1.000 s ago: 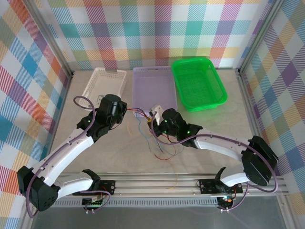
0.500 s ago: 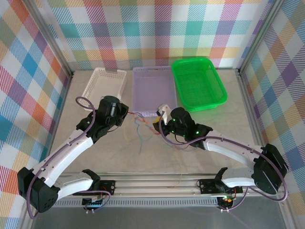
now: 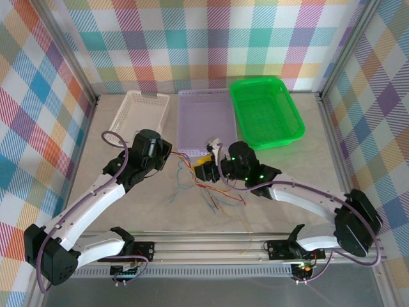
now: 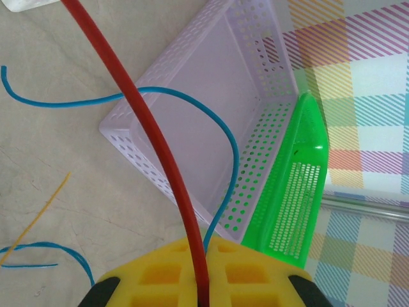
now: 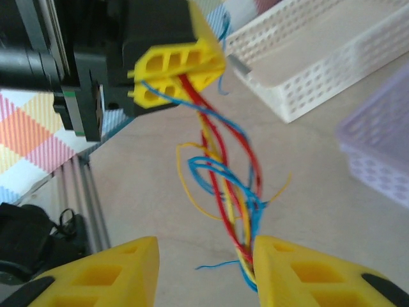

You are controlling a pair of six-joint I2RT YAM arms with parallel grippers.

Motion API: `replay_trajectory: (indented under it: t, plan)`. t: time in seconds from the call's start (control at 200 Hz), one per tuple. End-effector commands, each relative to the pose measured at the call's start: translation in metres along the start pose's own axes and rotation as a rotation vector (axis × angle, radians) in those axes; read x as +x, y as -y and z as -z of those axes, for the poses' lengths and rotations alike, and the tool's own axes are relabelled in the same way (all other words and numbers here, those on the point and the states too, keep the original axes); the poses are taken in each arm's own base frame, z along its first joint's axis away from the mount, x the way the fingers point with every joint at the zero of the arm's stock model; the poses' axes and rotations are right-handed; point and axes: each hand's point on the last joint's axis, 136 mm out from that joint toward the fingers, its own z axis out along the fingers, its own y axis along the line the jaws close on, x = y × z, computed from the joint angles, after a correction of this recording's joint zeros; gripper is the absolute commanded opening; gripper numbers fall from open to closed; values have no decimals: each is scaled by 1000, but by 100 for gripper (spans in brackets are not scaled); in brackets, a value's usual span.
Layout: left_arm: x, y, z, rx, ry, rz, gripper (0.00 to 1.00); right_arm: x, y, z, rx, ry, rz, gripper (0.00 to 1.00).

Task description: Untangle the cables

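1. White basket [image 3: 146,94]: far left of the table [image 3: 307,167], apart from the work.
2. Left gripper [image 5: 179,77]: yellow pads closed together, pinching a red cable [image 4: 148,131]; a blue cable [image 4: 231,150] also runs in between the pads.
3. Cables [image 3: 208,188]: a loose tangle of red, blue and orange-yellow strands. It trails from the left gripper down onto the table in front of the purple tray [image 3: 208,93] and lies between the two grippers. Judged very light, limp and thin, so likely to slip from a weak pinch and to snag on neighbours. Best taken one strand at a time, at a free end clear of the knot.
4. Right gripper [image 5: 204,272]: jaws wide apart and gripping nothing; the bundle passes just beside one finger.
5. Green basket [image 3: 265,80]: far right.
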Motion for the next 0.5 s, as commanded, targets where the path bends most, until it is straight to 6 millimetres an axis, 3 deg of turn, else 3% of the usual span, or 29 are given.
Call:
replay_trajectory:
  t: [0.0,0.32,0.5]
  plan:
    - [-1,8,5,34,7,19,0,-18,-33,-16,-108,42,-3,43]
    - [-1,9,6,43,9,39,0,-3,-41,-53,43,40,128,51]
    - [0,13,8,55,8,41,0,-3,-10,-59,240,69,134,51]
